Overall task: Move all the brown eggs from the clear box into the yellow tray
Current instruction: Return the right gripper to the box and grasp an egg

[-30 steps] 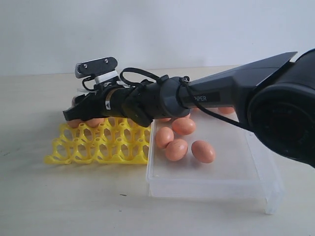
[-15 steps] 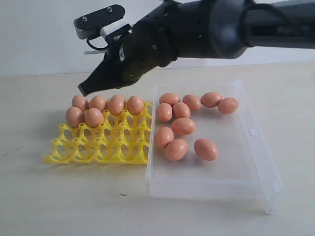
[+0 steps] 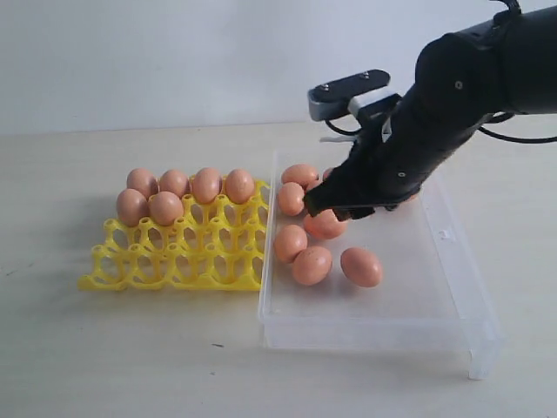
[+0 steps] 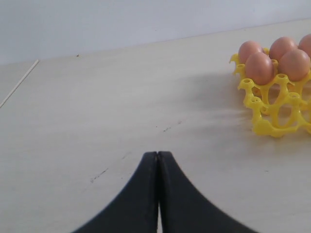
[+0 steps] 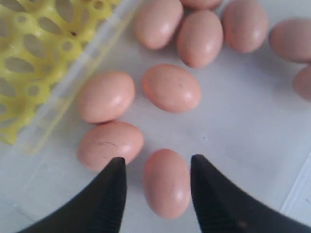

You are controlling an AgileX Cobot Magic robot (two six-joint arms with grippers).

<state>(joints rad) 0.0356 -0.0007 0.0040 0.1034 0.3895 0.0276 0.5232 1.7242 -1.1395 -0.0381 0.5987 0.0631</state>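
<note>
Yellow tray (image 3: 174, 266): openwork lattice, flat on table, just beside clear box (image 3: 435, 296). Six brown eggs (image 3: 312, 265) upright in far cups, four plus two. Others loose on sides in box, clustered near tray.

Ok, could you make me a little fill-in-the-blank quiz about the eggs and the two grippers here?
1. The yellow tray holds ___ brown eggs.
2. The right gripper, open, hangs above the eggs lying in the ___ box.
3. The left gripper is ___.

Missing words: six; clear; shut.
</note>
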